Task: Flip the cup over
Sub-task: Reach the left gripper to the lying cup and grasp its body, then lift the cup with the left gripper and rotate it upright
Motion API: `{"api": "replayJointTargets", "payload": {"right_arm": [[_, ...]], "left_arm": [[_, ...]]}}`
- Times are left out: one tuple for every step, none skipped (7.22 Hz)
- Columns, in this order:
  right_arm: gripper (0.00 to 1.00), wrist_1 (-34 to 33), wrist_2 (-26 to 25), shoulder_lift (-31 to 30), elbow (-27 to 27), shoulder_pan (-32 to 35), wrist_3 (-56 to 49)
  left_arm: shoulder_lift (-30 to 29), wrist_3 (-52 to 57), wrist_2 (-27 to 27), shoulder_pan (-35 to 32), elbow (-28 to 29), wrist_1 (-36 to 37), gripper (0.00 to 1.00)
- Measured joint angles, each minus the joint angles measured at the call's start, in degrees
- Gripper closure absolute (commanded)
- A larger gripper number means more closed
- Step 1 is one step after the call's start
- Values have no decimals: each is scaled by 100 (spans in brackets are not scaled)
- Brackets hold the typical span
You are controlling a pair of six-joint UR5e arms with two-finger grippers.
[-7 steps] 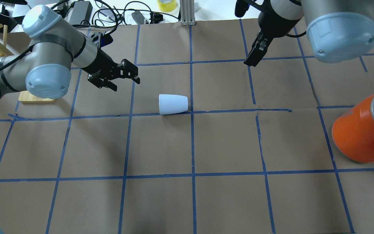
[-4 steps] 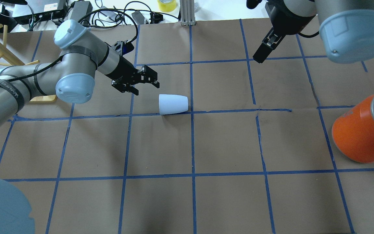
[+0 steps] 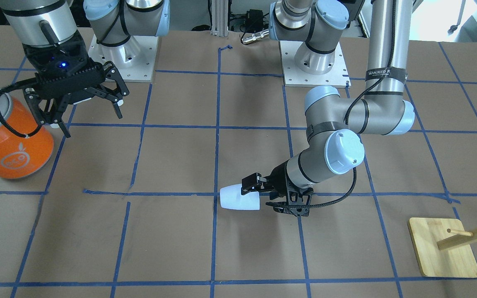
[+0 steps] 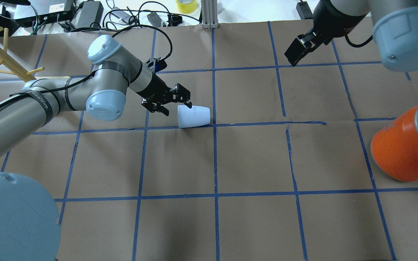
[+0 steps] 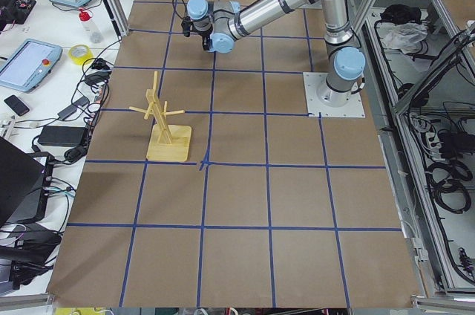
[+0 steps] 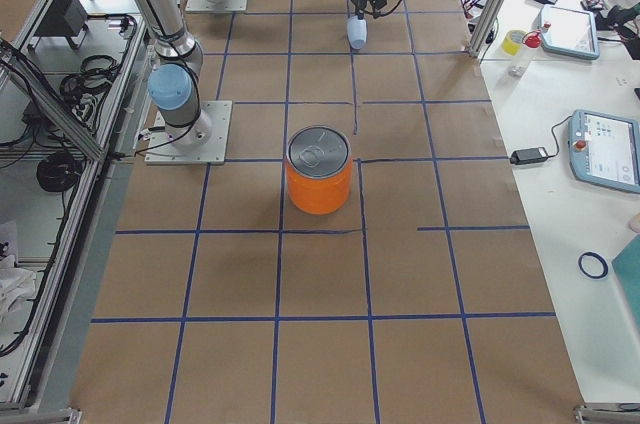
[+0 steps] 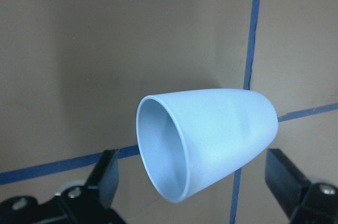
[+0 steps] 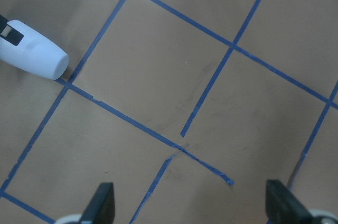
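The cup [image 4: 193, 116] is a pale blue-white tumbler lying on its side by a tape crossing, with its open mouth toward my left arm. It also shows in the front view [image 3: 239, 198], the left wrist view [image 7: 206, 139] and the right wrist view [image 8: 33, 50]. My left gripper [image 4: 177, 108] is open at the cup's mouth end, low over the table. Its fingers [image 7: 108, 174] stand on either side of the rim without closing on it. My right gripper [image 3: 85, 118] is open and empty, held high at the far right, well away from the cup.
A large orange can [image 4: 405, 145] with a silver top stands at the right edge, close below my right gripper in the front view. A wooden peg stand [image 3: 443, 252] sits at the far left. Cables and gear lie beyond the table's far edge.
My left arm has reached right and down until its open gripper is at the cup's mouth. My right gripper has drawn back toward the far right. The cup has not moved.
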Motion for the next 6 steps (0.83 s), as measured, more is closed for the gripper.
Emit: {"api": "replayJointTargets", "payload": {"right_arm": [[0,237,-24,-96,-6,-22,333],[0,425,-85,-168,-18,-27,753],[0,541,-225,-205,-32,-28,1130],[0,655,-412,-226,-40,-32,1490],[0,781,-490,-244,-45,-33,1843],[0,890,-469,-254,-48,-34,2097]], "left_arm": [[-92,-2,-91,-14,6,17,2],[-165,-2,-239,-18,10,45,18],[-208,-5,-327,-21,15,87,52],[-238,-6,-368,-22,20,113,100],[-266,-11,-379,-23,24,124,100],[-270,-69,-389,-23,46,130,100]]}}
